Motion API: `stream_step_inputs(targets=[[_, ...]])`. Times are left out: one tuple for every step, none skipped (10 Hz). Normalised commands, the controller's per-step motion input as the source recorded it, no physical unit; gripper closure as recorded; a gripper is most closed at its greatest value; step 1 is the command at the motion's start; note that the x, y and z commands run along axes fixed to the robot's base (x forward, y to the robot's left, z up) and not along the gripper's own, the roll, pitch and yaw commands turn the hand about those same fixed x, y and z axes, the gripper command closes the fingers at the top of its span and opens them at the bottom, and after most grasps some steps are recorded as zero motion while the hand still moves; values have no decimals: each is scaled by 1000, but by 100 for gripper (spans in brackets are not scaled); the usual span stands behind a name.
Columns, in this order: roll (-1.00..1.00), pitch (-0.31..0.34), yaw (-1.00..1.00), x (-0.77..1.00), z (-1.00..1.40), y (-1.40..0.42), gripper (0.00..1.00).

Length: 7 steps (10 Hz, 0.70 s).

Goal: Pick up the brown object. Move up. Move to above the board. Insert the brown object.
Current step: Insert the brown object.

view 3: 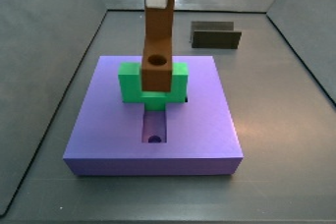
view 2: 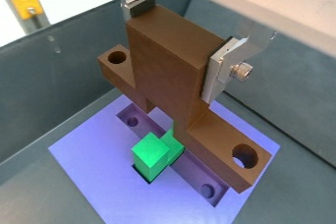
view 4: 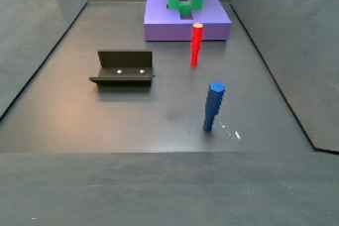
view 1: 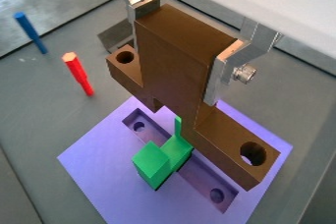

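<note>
Overhead, the gripper (view 1: 195, 33) pinches the upright chunk of the brown object (view 1: 184, 71) between its silver fingers (view 1: 245, 56), holding it in the air above the board (view 1: 105, 159). Its long flat bar runs along the board's central groove (view 3: 155, 128), with its middle over the green U-shaped block (view 2: 157, 154). A red peg (view 1: 79, 73), a blue peg (view 1: 29, 31) and the fixture (view 4: 123, 68) stand on the grey floor, apart from the board.
</note>
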Motion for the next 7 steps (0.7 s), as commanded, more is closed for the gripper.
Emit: stream_step_inputs(targets=[[0, 0, -49, 0, -169, 0, 100], [26, 0, -40, 0, -286, 0, 100], [0, -4, -34, 0, -426, 0, 100], [0, -13, 0, 0, -500, 0, 100], [-47, -13, -6, 3, -420, -91, 100], [-39, 0, -14, 26, -337, -60, 100], [0, 0, -20, 0, -280, 0, 100]])
